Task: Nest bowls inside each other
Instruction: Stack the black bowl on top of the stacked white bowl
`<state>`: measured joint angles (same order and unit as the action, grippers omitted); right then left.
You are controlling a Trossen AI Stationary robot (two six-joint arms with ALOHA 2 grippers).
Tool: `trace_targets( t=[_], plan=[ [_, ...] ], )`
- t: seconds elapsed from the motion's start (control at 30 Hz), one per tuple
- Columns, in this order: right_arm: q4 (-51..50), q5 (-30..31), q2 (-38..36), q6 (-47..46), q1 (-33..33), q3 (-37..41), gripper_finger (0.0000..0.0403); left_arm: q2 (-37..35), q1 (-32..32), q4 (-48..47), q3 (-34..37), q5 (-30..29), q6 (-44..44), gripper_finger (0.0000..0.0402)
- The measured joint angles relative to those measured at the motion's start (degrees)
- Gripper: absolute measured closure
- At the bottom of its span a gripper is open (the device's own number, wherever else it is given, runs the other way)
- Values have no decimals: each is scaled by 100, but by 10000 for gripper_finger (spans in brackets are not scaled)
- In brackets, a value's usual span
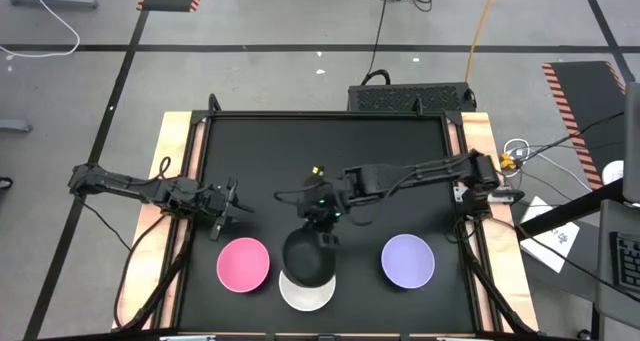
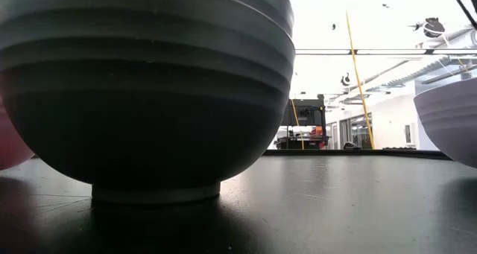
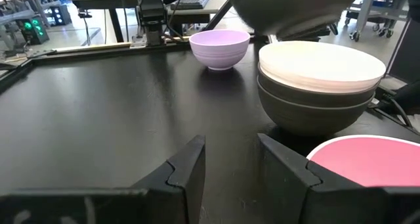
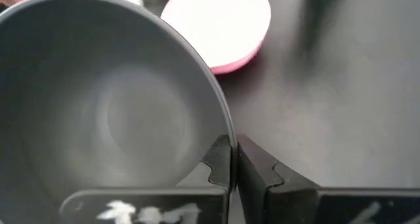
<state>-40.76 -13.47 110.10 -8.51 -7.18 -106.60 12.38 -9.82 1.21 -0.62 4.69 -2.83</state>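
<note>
My right gripper (image 1: pixel 326 238) is shut on a black bowl (image 1: pixel 308 259), which hangs over a stack near the table's front middle. In that stack a white bowl (image 3: pixel 321 66) sits nested in a black bowl (image 3: pixel 308 109) that stands on its foot on the table. A pink bowl (image 1: pixel 243 264) stands to the left of the stack and a lavender bowl (image 1: pixel 408 260) to its right, each alone on the black tabletop. My left gripper (image 3: pixel 231 161) waits open at the table's left, level with the pink bowl's far side, with nothing between its fingers. My right gripper pinches the black bowl's rim (image 4: pixel 228 140) on the bowl's far side, one finger inside the bowl and one outside. The fingers slant down from the table's far side. The bowl is lifted clear, mouth up, above the white bowl.
The black tabletop has a raised wooden border (image 1: pixel 176 161) at left and right. Open tabletop (image 1: pixel 330 151) lies across the far half. Cables and a dark box (image 1: pixel 410 96) lie beyond the far edge.
</note>
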Motion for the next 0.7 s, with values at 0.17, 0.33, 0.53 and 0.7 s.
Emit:
trace_targets(
  t=[0.17,0.33,0.53,0.7],
  plan=[
    [-953,19,487,-50,-18,-1051,402,0,-2,1,0,7,22,266],
    [-1462,3,734,-296,-54,-1488,402,0,-2,1,0,9,-6,266],
    [-1612,24,726,-634,-99,-1515,402,0,-2,0,0,17,-108,266],
    [-1654,20,726,-733,-245,-1515,402,0,0,0,0,17,-113,266]
  ],
)
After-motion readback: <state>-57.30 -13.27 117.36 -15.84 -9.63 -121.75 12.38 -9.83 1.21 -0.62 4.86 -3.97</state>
